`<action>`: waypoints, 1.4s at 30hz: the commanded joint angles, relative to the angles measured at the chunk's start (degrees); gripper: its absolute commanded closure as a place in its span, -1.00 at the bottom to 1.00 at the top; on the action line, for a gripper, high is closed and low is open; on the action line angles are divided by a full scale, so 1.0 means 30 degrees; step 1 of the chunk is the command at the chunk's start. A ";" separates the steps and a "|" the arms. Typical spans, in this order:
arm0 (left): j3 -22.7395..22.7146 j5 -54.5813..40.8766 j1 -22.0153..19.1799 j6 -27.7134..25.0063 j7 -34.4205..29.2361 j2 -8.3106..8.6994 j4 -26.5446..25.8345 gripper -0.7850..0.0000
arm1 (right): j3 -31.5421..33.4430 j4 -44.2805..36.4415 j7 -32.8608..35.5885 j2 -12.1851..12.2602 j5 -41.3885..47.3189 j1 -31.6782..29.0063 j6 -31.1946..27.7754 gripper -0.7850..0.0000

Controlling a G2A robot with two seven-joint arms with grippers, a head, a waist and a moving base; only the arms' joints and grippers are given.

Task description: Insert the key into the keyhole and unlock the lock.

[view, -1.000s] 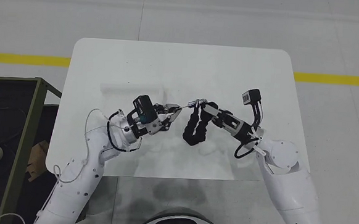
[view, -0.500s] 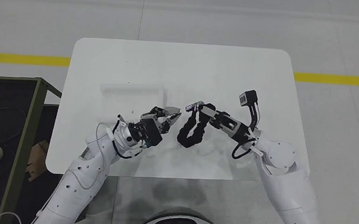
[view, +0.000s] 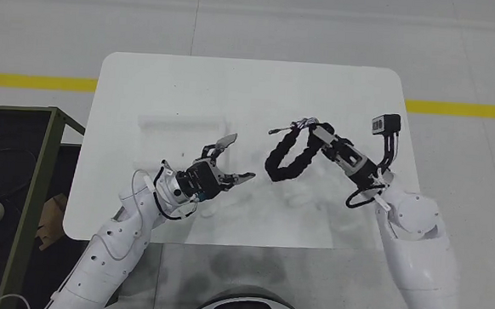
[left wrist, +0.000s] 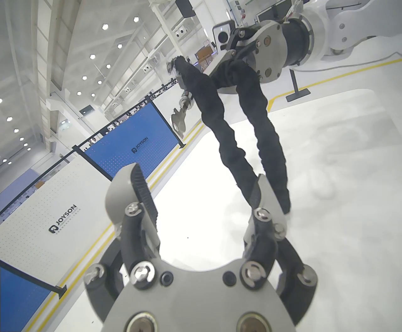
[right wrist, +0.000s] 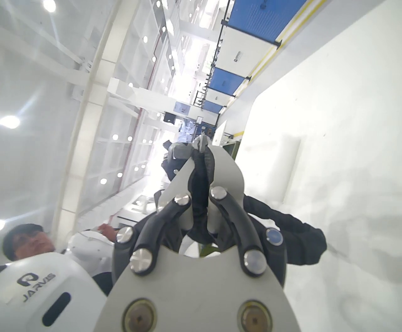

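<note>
Jaws wide apart, my left gripper [view: 237, 158] hovers over the white table [view: 150, 80], on the near side of the black cable lock [left wrist: 215, 116]. Beyond, my right gripper [view: 310, 129] clamps the lock's upper end, loop hanging down, the key [left wrist: 178, 121] dangling beside it.

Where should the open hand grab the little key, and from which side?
Probably the wide flat end of the key, pinched across its two flat faces. It sticks out free from the black lock that the right hand holds up, pointing away from that hand. So the open left hand should come from that free side.
</note>
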 commanded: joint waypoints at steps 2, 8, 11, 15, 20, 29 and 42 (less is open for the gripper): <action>0.0000 0.0000 0.0000 0.0000 -0.0001 0.0000 0.0000 -1.00 | 0.0656 -0.1195 -0.0906 0.0163 -0.4236 -0.0191 -0.1455 1.00; 0.0000 0.0000 0.0000 0.0000 -0.0001 0.0000 0.0000 -1.00 | 0.0729 -0.3479 -0.4701 0.0311 -1.6019 -0.0831 -0.3713 1.00; 0.0000 0.0000 0.0000 0.0000 -0.0001 0.0000 0.0000 -1.00 | -0.0161 -0.3425 -0.7172 0.0307 -2.1904 -0.1033 -0.4269 1.00; 0.0000 0.0000 0.0000 0.0000 -0.0001 0.0000 0.0000 -1.00 | -0.1939 -0.2543 -0.9398 0.0293 -2.7897 -0.1027 -0.4109 1.00; 0.0000 0.0000 0.0000 0.0000 -0.0001 0.0000 0.0000 -1.00 | -0.3232 -0.1406 -1.1173 0.0255 -3.0889 -0.0790 -0.3327 1.00; 0.0000 0.0000 0.0000 0.0000 -0.0001 0.0000 0.0000 -1.00 | -0.1963 -0.0130 -1.1238 0.0124 -2.3169 -0.0409 -0.3022 1.00; 0.0000 0.0000 0.0000 0.0000 -0.0001 0.0000 0.0000 -1.00 | -0.3079 0.3660 -0.3567 -0.0131 -1.0627 0.0901 -0.0205 -1.00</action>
